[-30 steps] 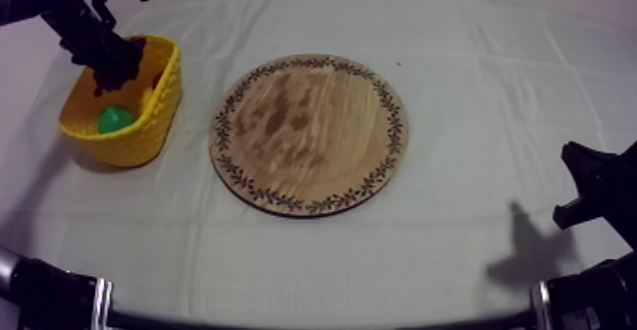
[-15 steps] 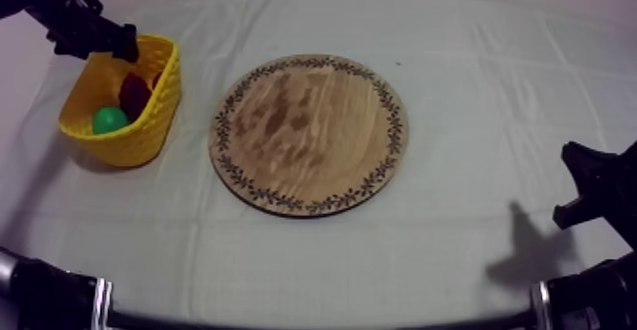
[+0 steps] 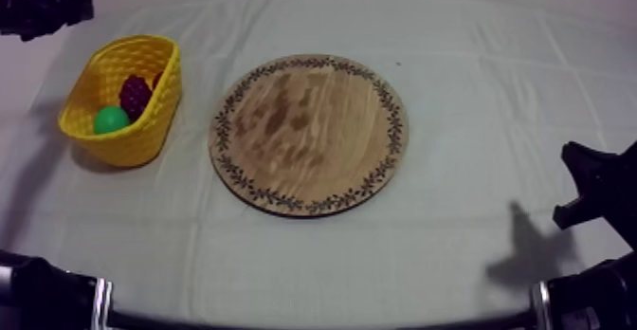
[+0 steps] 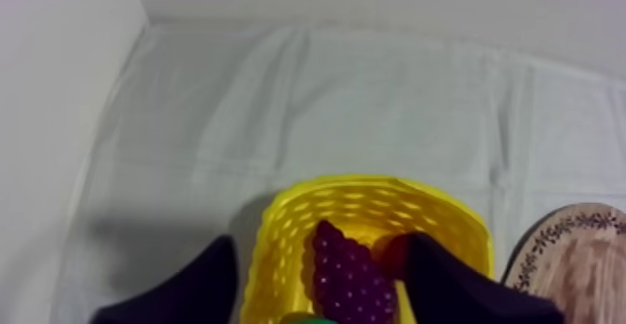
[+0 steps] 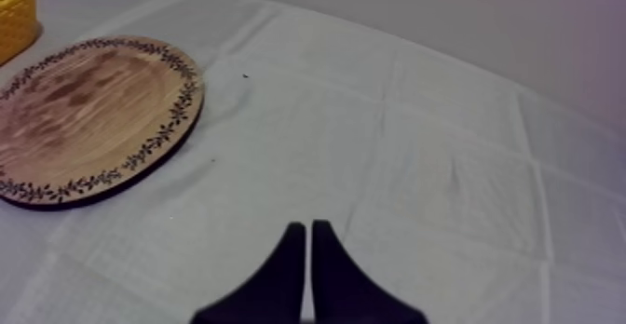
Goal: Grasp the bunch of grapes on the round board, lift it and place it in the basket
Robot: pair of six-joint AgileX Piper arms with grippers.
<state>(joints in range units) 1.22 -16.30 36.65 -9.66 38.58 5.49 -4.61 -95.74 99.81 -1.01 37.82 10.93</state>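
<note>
Lifted off the woven yellow basket (image 3: 152, 130), the left hand (image 4: 321, 244) gapes wide above knobbly grapes (image 4: 349, 276); the right hand (image 5: 309, 227) is pinched narrow.

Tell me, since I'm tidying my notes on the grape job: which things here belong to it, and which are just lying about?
Belong to the job: bunch of grapes, lying in the yellow basket; wooden board; left gripper, open above the basket.
Lying about: green fruit and small red fruit, both in the basket; right gripper, shut, over the cloth.
</note>
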